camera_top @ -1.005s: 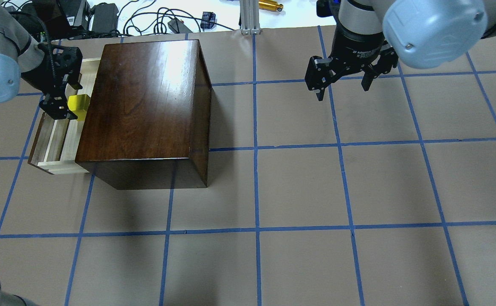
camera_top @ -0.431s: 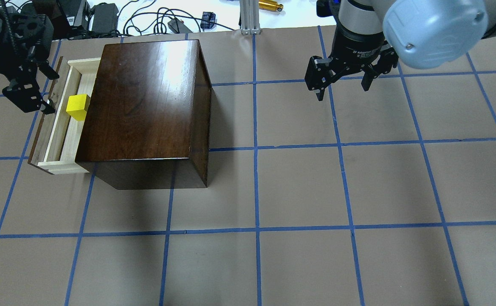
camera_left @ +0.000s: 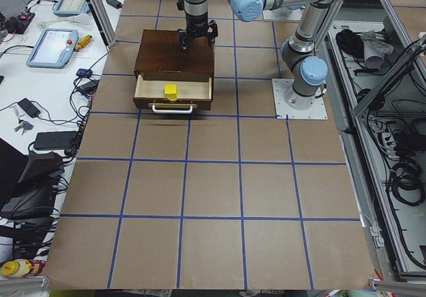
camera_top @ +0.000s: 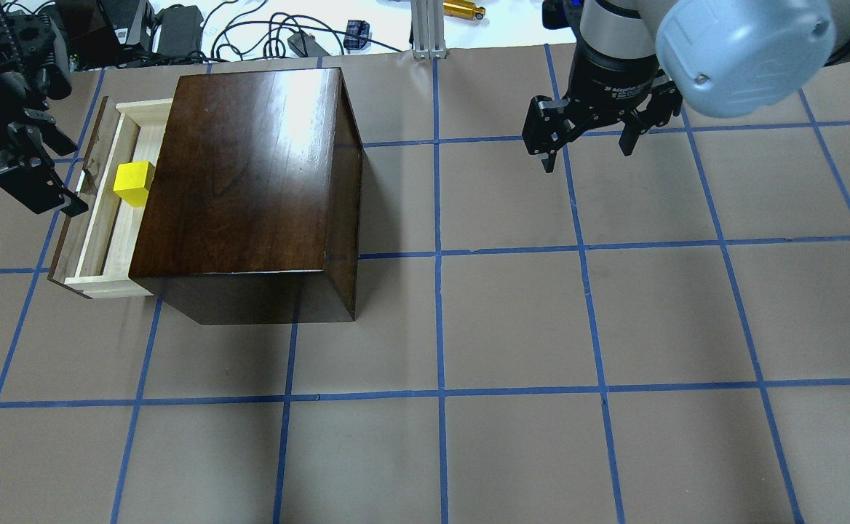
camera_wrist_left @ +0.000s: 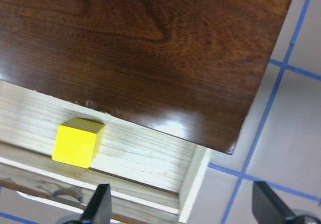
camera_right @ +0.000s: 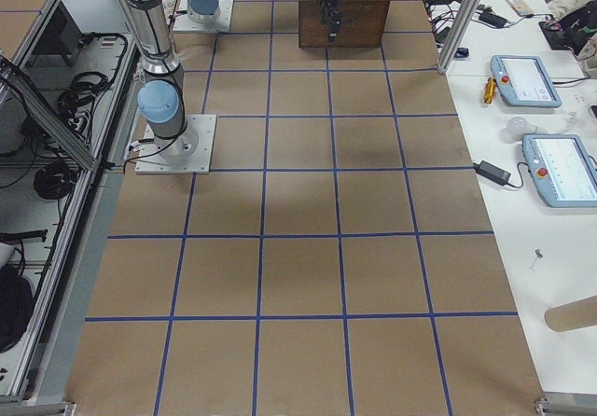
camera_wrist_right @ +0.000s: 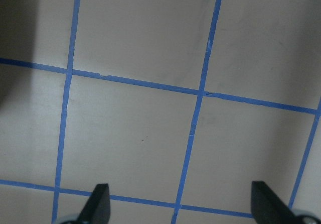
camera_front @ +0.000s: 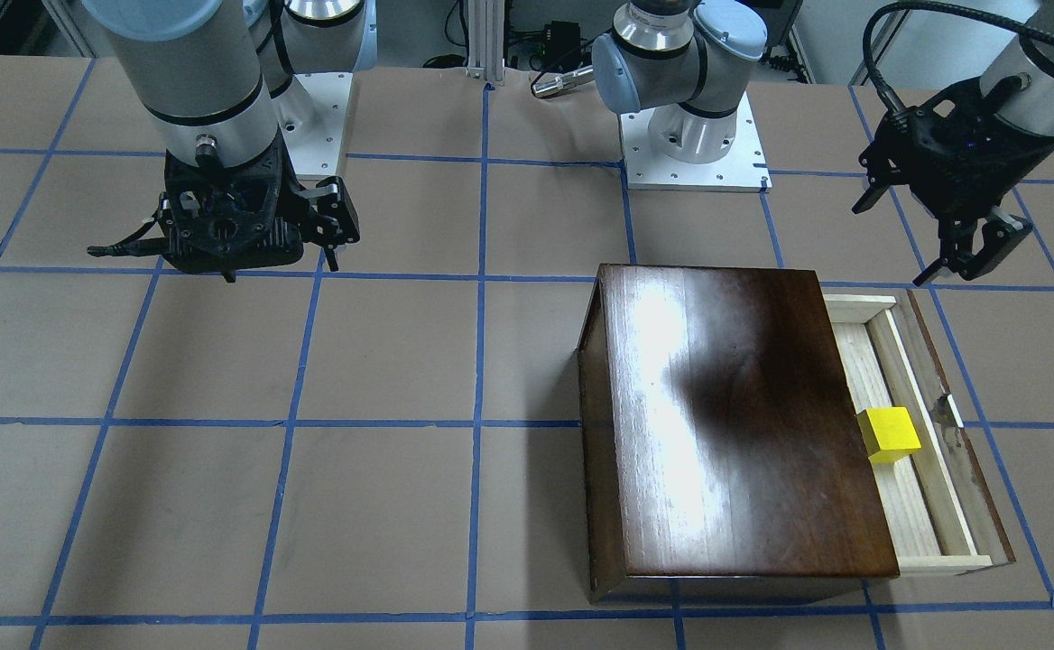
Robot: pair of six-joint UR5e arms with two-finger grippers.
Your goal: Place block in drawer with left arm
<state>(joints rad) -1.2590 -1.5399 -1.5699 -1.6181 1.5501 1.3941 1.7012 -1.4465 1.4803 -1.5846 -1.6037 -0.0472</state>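
Observation:
The yellow block [camera_top: 134, 183] lies inside the open drawer [camera_top: 101, 233] of the dark brown wooden box [camera_top: 250, 175], close to the box's opening. It also shows in the front view [camera_front: 888, 433] and the left wrist view [camera_wrist_left: 77, 142]. My left gripper [camera_top: 68, 178] is open and empty. It hangs above and to the left of the drawer's front panel, clear of the block, and its fingers [camera_wrist_left: 98, 209] frame the drawer from above. My right gripper [camera_top: 589, 154] is open and empty, far right over bare table.
The drawer has a metal handle [camera_left: 172, 109] on its dark front panel. Cables and power bricks [camera_top: 177, 29] lie beyond the table's far edge, next to an aluminium post [camera_top: 429, 29]. The table [camera_top: 512, 320] is brown with a blue tape grid.
My left gripper has pulled up and to the left, away from the block and out of the drawer. The block stays in the drawer. The right arm has not moved.

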